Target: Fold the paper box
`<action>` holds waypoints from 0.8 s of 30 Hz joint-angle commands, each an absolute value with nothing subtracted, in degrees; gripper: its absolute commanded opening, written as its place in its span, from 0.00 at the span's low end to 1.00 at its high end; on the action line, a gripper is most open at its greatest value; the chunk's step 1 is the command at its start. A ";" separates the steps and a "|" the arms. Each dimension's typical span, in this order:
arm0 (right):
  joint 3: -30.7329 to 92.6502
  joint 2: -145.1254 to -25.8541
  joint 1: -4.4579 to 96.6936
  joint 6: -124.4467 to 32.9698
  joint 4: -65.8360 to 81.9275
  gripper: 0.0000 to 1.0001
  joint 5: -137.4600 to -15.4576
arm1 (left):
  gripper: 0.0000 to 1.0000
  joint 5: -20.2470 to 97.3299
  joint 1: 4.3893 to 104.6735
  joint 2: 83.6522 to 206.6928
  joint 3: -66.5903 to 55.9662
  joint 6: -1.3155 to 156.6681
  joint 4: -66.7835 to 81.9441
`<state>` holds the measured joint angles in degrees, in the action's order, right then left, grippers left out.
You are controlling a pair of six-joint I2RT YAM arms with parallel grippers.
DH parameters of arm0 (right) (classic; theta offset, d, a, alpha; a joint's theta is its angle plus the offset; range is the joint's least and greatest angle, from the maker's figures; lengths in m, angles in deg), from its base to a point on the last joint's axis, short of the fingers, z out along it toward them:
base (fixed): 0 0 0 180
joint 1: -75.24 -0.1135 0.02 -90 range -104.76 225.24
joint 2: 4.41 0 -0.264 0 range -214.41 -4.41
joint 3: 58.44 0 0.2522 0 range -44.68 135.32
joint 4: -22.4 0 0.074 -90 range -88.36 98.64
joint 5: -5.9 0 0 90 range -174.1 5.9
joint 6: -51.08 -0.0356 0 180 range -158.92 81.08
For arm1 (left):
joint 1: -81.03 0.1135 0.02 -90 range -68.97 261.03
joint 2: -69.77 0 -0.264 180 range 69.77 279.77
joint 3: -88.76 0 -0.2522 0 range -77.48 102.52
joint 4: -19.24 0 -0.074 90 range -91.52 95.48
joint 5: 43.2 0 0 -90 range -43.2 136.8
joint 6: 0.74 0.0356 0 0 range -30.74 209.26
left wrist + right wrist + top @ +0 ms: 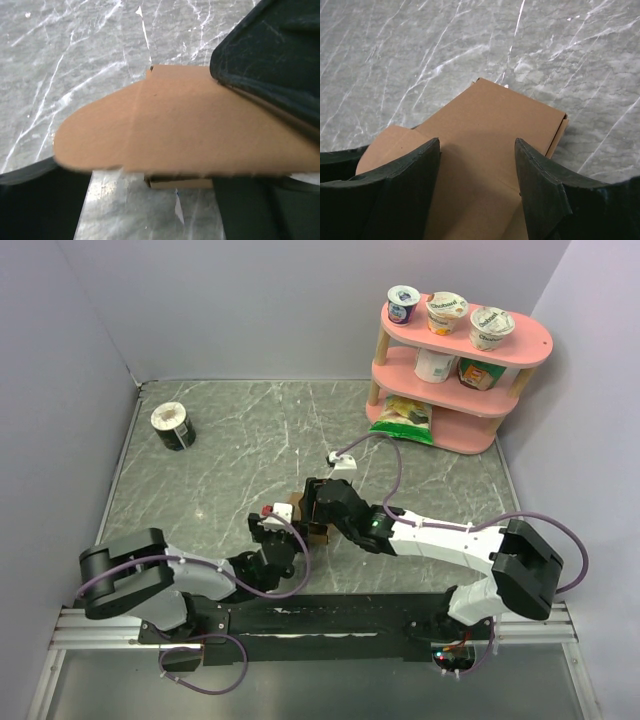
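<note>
A: Grey marble table [230, 440]. Where sat the plain brown cardboard paper box [495, 120]?
B: Lower centre of the top view, between both arms, rounded flap sticking out.
A: Black right gripper [477, 145]?
B: Fingers spread over the top panel.
A: Black left gripper [283, 537]?
B: At the flap; wide open, not gripping.

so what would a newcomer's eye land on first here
The brown paper box at the near middle of the table, with the right claw spread open over it. Then the pink shelf of yogurt cups at the far right, and the black-and-white tub at the far left.
</note>
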<state>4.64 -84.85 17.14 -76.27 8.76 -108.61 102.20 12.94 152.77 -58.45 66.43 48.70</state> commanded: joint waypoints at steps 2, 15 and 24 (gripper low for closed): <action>4.72 -86.59 16.97 -78.03 8.73 0.68 -109.59 | 0.96 100.16 12.21 146.68 -59.55 65.00 45.48; 3.49 -87.90 18.12 -78.56 8.37 0.69 -109.59 | 0.96 81.98 10.10 124.03 -65.87 53.92 28.86; 2.09 -89.23 18.56 -78.83 8.38 0.68 -109.59 | 0.96 77.65 8.96 103.46 -64.13 56.73 17.26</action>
<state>3.81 -88.44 18.30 -78.32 9.13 -108.66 80.84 9.15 110.67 -66.52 56.83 23.08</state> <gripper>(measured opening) 0.688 0.963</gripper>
